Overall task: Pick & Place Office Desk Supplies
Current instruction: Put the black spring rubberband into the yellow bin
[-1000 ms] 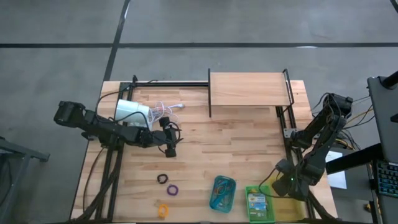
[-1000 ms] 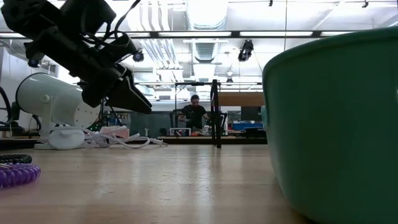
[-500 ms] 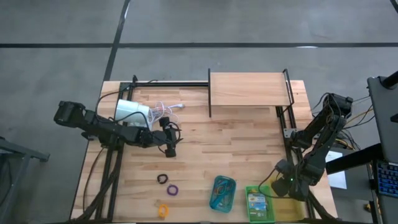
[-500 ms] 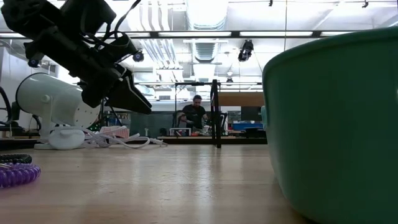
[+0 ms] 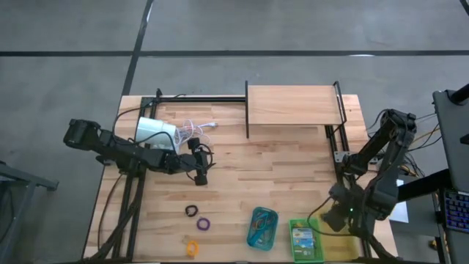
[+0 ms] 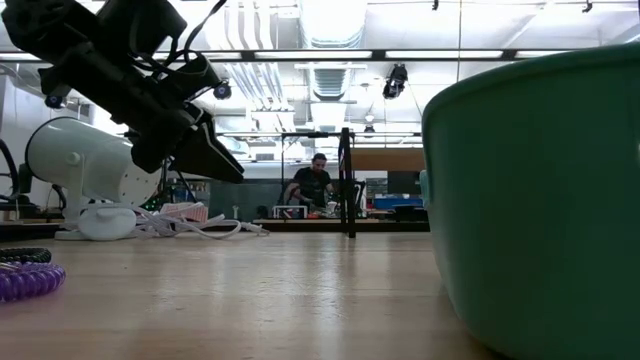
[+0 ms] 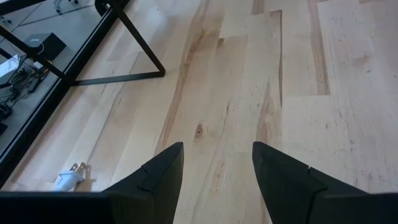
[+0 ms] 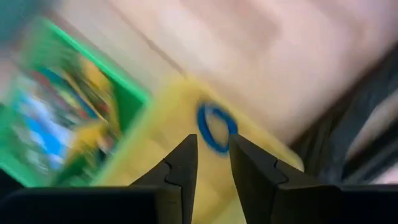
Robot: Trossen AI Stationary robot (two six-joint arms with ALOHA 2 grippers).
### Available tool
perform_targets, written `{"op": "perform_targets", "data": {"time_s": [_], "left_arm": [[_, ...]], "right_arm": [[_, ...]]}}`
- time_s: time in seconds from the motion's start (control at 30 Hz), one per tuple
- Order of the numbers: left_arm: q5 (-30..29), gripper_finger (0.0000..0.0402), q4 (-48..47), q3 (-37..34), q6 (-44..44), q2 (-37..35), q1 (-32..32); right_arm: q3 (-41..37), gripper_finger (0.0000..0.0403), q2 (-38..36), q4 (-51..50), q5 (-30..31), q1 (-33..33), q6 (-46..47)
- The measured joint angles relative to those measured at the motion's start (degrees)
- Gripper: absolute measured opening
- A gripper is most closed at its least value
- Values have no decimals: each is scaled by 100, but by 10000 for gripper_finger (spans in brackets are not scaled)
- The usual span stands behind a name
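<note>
Just past the right gripper's (image 8: 208, 163) fingertips, a blue loop (image 8: 216, 127) lies on a yellow tray (image 8: 171, 118), untouched; the fingers (image 8: 180, 167) stand slightly apart with nothing between them, so released. Beside the yellow tray sits the green tray (image 8: 134, 93) with a crayon box (image 8: 62, 127) in it, both smeared by motion blur in the wrist view.

Versus a second ago: the right arm has shifted a bit in the high view, its gripper (image 5: 331, 218) now slightly higher, still at the green tray's (image 5: 306, 253) corner. Everything else is unchanged. The yellow tray can be partly made out from above.

Crayon box (image 5: 302, 237) shows in the green tray from above; the teal tray (image 5: 261, 226) next to it holds thin loops, colours hard to tell. Black loop (image 5: 191, 211), purple loop (image 5: 203, 223) and orange loop (image 5: 193, 246) lie loose on the table (image 5: 286, 165) left of the trays, well apart from both grippers.

Left gripper (image 7: 217, 168) hangs over bare wood near the lamp (image 5: 155, 132) and its cord (image 5: 192, 130), fingers spread, empty, unmoved. A plug (image 7: 69, 179) lies off to one side.

Low view: teal tray (image 6: 540, 200) fills the right, cut off; purple loop (image 6: 28, 281) cut at the left edge. A person (image 6: 315, 185) sits far behind.
</note>
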Motion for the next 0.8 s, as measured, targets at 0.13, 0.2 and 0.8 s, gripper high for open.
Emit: {"op": "perform_targets", "data": {"time_s": [0.13,0.2,0.8], "left_arm": [[0,197,-2,0,0,0,2],[0,197,-2,0,0,0,0],[0,197,-2,0,0,-2,1]], "right_arm": [[531,89,0,-817,1520,-4,-307],[660,90,-1,-1166,2543,-31,-341],[-1115,79,-447,4564,3769,-2846,-7923]]}}
